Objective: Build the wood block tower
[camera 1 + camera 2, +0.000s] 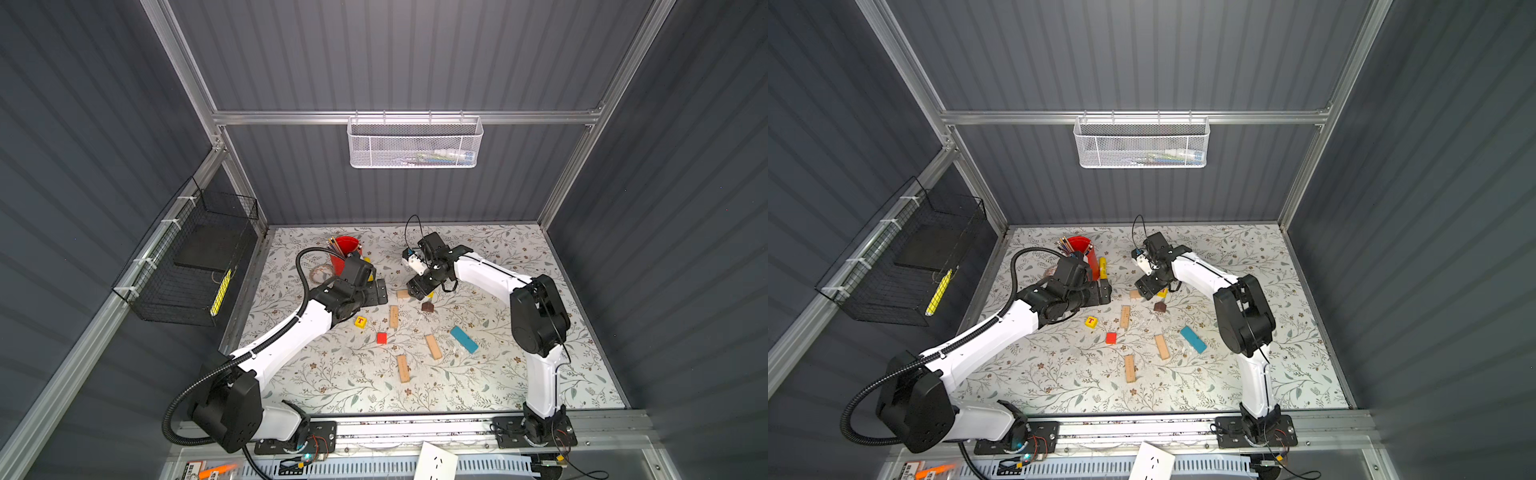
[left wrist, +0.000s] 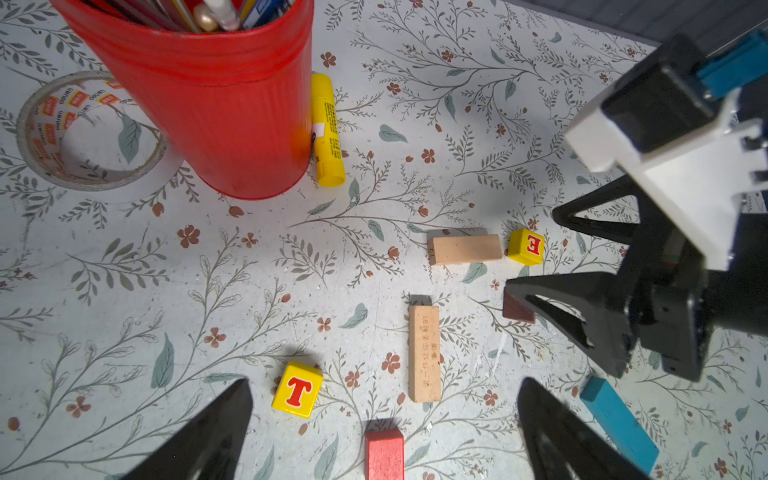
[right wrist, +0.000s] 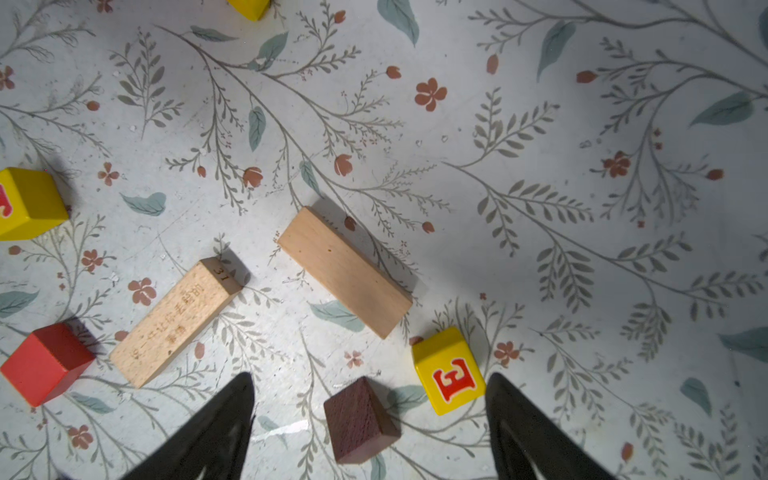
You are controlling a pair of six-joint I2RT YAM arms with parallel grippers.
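1. My left claw (image 2: 385,384) hangs wide open and empty near the T cube (image 2: 297,389).
2. My right claw (image 3: 370,376), open and empty, hovers over the brown peaked piece (image 3: 359,419), probably lining up a pick.
3. The blocks (image 1: 433,346) lie scattered on the table (image 1: 519,374); nothing is stacked.

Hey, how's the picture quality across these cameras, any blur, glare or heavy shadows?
Both top views: table brightly lit against dark walls, red cube tiny but distinct. Left wrist view: red pencil cup very close, slightly soft toward its rim. Right wrist view: engraved plank crisp, with a dark shadow at its end and uneven lighting.
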